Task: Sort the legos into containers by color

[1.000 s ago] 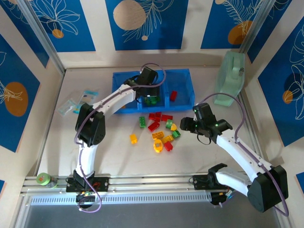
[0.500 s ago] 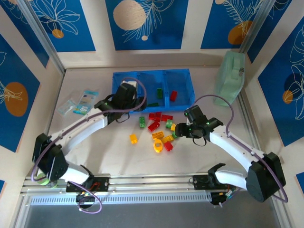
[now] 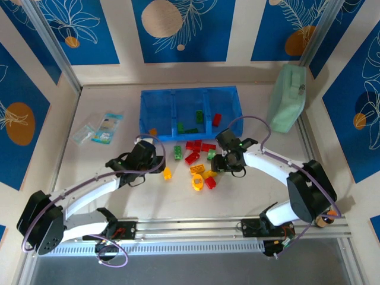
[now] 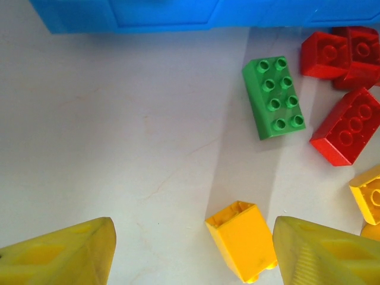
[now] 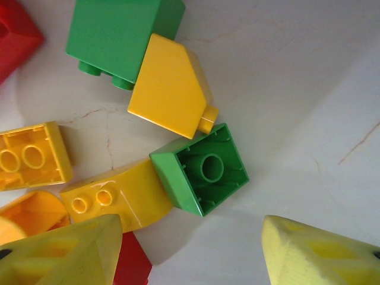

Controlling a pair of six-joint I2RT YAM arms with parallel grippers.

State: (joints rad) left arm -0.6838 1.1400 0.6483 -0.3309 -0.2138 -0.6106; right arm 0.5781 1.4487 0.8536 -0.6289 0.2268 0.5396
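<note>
The left gripper [image 3: 157,164] is open, and nothing is between its two yellow fingers [image 4: 71,252]. A yellow brick [image 4: 242,237] lies on its side just beside the right-hand finger. Its bottom end is just inside the edge of the left wrist view. Past it sit a green brick [image 4: 274,98] with eight bumps and some red bricks [image 4: 347,124]. Another yellow one is cut off at the side.

The right gripper [image 3: 222,164] is open too, and it holds nothing. It is low over the pile of bricks [image 3: 199,161]. An upside-down green brick [image 5: 202,169] lies just ahead of the gap between its fingers [image 5: 77,252]. A red brick [image 5: 135,265] is mostly hidden under one finger. The arm covers part of the pile from above.

The blue tray [image 3: 178,91] stands at the back of the table, behind the pile. Green bricks are in its middle box and a red one is in the right box. Something orange [image 3: 152,132] peeks out low in the left box, but it is hard to make out.

The table [image 3: 107,190] is pale, with thin cracks in it. A pale green bag [image 3: 287,98] leans at the right and clear packets [image 3: 98,130] lie at the left. The walls [image 3: 178,29] are blue with drawn leaves.
</note>
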